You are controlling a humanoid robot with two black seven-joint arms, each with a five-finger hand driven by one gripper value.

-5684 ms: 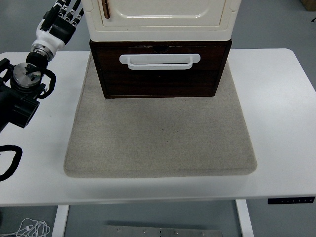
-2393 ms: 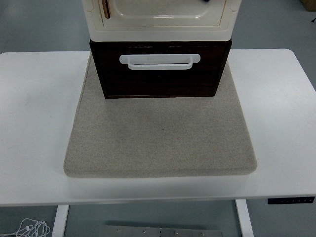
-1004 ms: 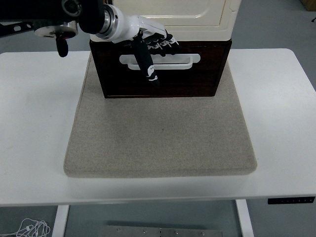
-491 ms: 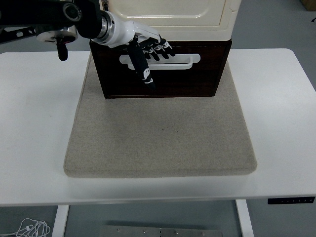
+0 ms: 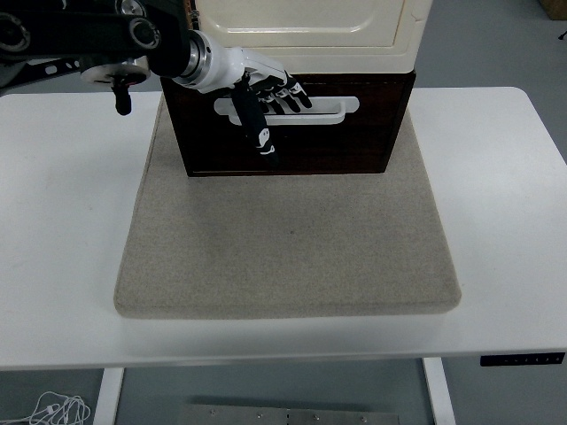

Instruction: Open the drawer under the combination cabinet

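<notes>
Reaching in from the left edge, the left hand [image 5: 261,97] lies over the left part of the white handle [image 5: 288,110] on the dark brown drawer [image 5: 288,124], four fingers [image 5: 288,93] with their tips at the bar and the thumb pointing down across the drawer front; whether they grip it cannot be told. The drawer sits flush beneath the cream cabinet [image 5: 306,35], at the far edge of the grey mat [image 5: 288,239]. Bare mat runs from the drawer front to near the near edge of the white table [image 5: 505,221].
</notes>
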